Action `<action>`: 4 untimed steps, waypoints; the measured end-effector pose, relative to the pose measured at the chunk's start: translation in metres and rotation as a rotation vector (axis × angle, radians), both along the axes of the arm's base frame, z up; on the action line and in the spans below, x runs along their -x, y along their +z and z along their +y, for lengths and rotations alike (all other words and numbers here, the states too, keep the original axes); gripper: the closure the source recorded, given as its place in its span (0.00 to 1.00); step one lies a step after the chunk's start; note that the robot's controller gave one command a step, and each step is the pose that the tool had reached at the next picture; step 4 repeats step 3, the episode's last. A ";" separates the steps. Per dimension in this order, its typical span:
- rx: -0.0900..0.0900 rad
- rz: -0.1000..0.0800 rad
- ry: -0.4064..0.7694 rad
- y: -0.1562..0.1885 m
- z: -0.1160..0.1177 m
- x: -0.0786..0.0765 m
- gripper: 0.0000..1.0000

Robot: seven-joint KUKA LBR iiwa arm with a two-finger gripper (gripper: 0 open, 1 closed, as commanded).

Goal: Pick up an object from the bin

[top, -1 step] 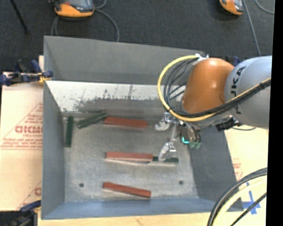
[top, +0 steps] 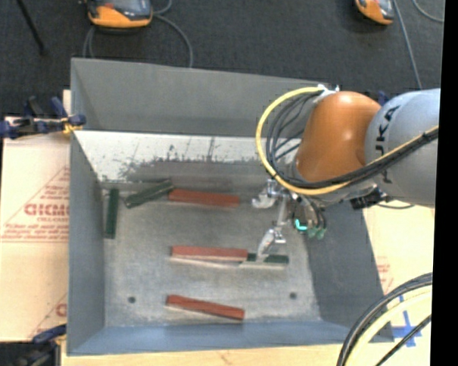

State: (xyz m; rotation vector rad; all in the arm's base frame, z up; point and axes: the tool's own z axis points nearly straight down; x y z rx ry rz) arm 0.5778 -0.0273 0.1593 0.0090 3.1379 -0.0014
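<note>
from my end the bin (top: 88,286) reads as dull grey metal, its back wall scratched and speckled. the red-brown bars (top: 208,254) look matt, perhaps wood. the dark green bars (top: 110,213) are matt too. the arm's orange cover (top: 333,134) is glossy, and the gripper (top: 265,252) is bright bare metal.

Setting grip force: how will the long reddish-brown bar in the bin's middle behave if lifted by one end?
The middle bar looks straight and flat-sided: probably stiff, unlikely to roll. Long and thin, it would likely tilt if gripped at the end near the gripper. Lying flat, it should slide when pushed.
</note>
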 end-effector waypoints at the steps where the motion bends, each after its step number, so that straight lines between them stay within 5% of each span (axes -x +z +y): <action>1: 0.000 -0.002 0.189 -0.078 0.005 0.018 1.00; 2: 0.000 -0.002 0.189 -0.078 0.005 0.018 1.00; 3: 0.000 0.000 0.170 0.042 0.006 0.024 1.00; 4: 0.000 0.000 0.170 0.042 0.006 0.024 1.00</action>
